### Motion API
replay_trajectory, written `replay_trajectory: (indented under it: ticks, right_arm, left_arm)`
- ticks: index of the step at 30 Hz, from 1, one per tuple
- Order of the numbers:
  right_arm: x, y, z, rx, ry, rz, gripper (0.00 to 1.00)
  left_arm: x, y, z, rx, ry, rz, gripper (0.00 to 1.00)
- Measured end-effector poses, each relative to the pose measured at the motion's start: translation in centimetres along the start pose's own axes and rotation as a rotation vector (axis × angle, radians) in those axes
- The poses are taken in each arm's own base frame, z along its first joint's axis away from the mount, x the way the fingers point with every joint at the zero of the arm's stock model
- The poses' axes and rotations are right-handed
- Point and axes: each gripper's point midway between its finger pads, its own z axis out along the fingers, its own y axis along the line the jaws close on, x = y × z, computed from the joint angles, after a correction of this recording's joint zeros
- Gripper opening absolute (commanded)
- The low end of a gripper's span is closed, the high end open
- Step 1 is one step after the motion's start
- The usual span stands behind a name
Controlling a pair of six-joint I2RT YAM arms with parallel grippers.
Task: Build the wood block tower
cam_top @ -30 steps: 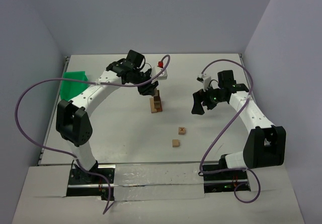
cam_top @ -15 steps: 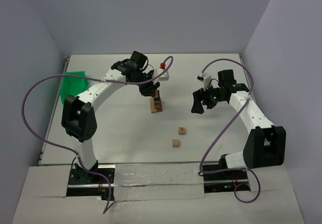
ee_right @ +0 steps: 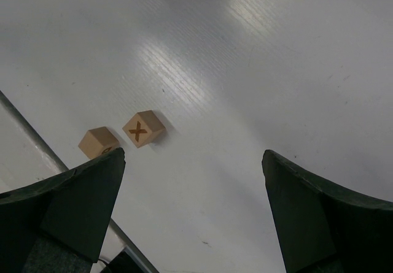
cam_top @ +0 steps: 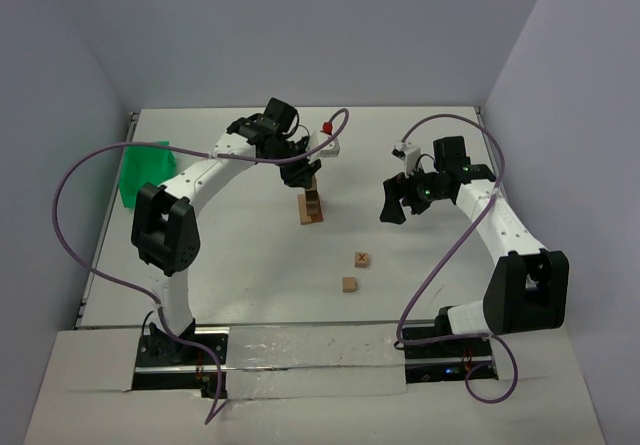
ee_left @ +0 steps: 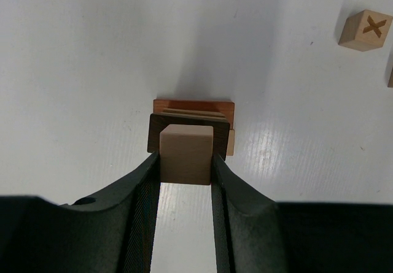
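Top external: tower [cam_top: 311, 207] upright, vertical.

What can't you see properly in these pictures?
- Top view: the top of the tower is hidden under the left gripper.
- Left wrist view: the held cube and a dark block cover the lower blocks, so their number is unclear. Whether the cube touches down is unclear too.
- Left wrist view: a block is cut off by the right edge.

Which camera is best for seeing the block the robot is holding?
The left wrist view. The tan cube sits mid-picture, pinched by the left gripper, with the tower just beyond it. In the top view the gripper mostly hides it. The right wrist view does not show it.
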Motion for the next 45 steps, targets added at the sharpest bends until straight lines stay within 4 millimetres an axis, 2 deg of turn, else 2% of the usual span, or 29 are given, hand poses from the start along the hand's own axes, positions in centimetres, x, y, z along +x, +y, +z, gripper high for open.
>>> replay_trajectory:
  ticks: [25,40,45]
  right_arm:
    - [-0.39,-0.03,0.08,-0.008,-0.004,0.0,1.0]
    - [-0.39,0.04,0.13,-0.014,-0.004,0.001,1.0]
    - [-0.39,0.04,0.13,-0.014,-0.004,0.001,1.0]
  left_arm:
    - [0.6,0.21,1.03,0.014,0.015,-0.012,0.39]
    - [0.61,0.21,1.04,0.014,0.015,-0.013,0.51]
    - [0.61,0.22,1.05,0.014,0.015,-0.013,0.58]
